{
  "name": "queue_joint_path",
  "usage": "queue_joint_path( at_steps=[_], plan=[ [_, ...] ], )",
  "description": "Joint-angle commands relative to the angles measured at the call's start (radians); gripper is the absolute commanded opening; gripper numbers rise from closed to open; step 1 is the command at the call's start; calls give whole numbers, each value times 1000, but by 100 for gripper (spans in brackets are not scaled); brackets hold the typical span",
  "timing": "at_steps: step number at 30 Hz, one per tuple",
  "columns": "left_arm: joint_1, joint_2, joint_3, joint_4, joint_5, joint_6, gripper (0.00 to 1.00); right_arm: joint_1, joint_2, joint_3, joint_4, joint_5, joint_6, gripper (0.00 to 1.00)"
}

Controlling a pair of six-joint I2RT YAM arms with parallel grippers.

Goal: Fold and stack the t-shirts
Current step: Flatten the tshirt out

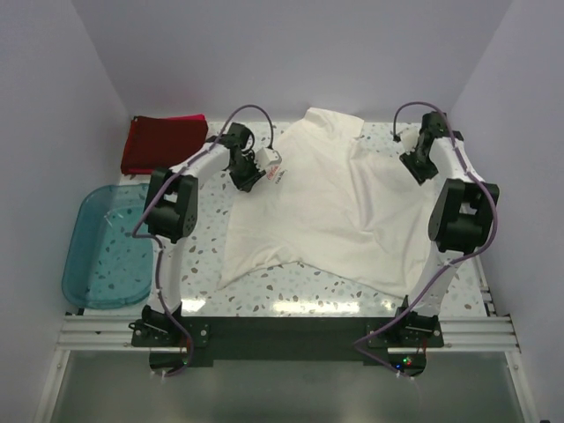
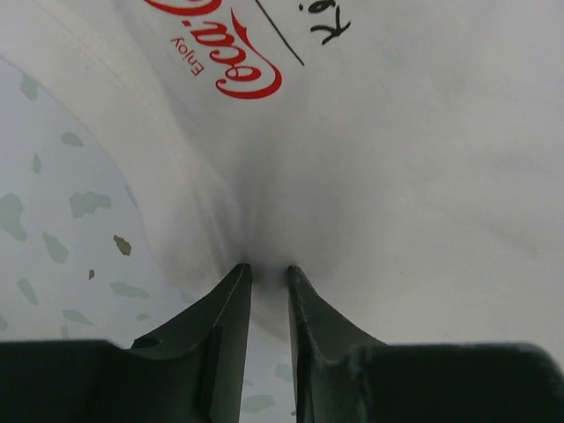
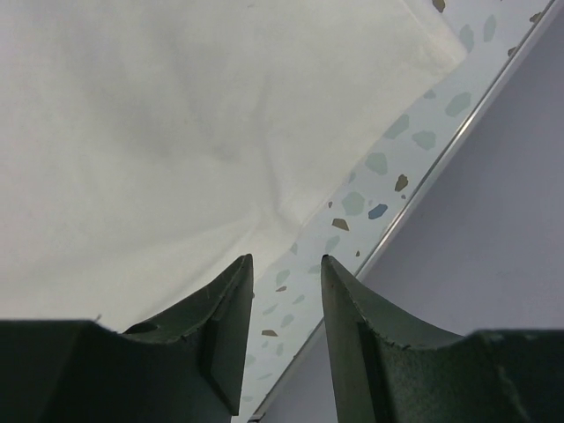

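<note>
A cream-white t-shirt (image 1: 326, 203) lies spread, a little wrinkled, across the middle of the speckled table. Its red script print (image 2: 238, 62) shows on the cloth by the collar. My left gripper (image 1: 249, 174) is at the collar. In the left wrist view its tips (image 2: 267, 271) press on the shirt (image 2: 423, 159), a narrow gap apart, with the cloth's edge between them. My right gripper (image 1: 414, 167) hovers at the shirt's right edge. It is open (image 3: 285, 260) and empty over bare table, beside the cloth (image 3: 132, 132). A folded dark red t-shirt (image 1: 163, 143) rests at the back left.
A translucent teal tub (image 1: 110, 247) sits off the table's left side. The table's metal rim (image 3: 423, 189) and the right wall run close beside my right gripper. Speckled table (image 1: 308, 286) shows in front of the shirt's side edge.
</note>
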Motion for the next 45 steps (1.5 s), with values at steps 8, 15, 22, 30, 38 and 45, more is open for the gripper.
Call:
queue_joint_path(
  at_steps=[8, 15, 22, 30, 38, 45],
  plan=[
    [-12, -309, -499, -59, -145, 51, 10, -9, -7, 17, -14, -25, 26, 40],
    [-76, -563, -570, -249, 44, 5, 37, -9, 16, 90, -74, -137, 65, 39],
    [52, -299, -64, -105, 150, -212, 45, 55, 31, 104, -91, -232, 98, 38],
    [82, 106, 427, 50, 87, -348, 47, 109, 115, 156, -51, -146, 203, 24],
    [82, 193, 352, 228, -26, -411, 41, 118, 155, 121, -16, -63, 191, 21],
    [115, 302, 400, 236, -224, -348, 27, 143, 319, 199, 73, 44, 168, 17]
  ],
)
